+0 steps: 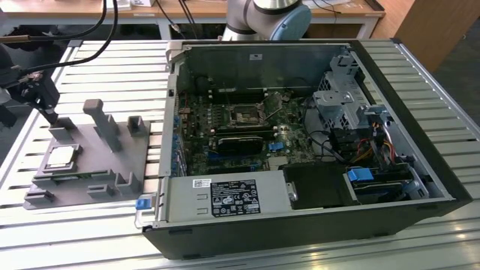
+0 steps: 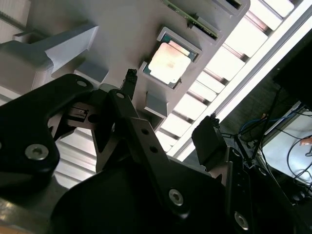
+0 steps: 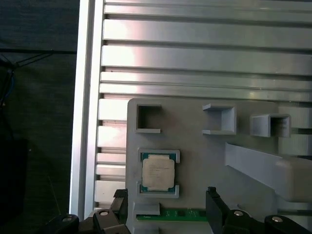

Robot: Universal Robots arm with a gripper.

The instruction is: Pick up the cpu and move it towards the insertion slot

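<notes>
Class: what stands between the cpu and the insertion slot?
In the exterior view, grey fixture posts and the computer case wall separate the cpu from the insertion slot.

You have a silver, ribbed aluminium desk (image 1: 105, 73) of long slats. Directly on it lies a flat grey plastic fixture plate with upright blocks (image 1: 86, 164), toward the exterior view's left, and just beside it an open black metal computer case (image 1: 300, 233).

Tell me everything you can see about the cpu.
The cpu is a flat square chip with a pale silvery metal lid over a green rim. It lies flat, lid up, in a square recess of the grey fixture on the slatted table, outside the computer case. The open gripper is near but not touching it.
</notes>
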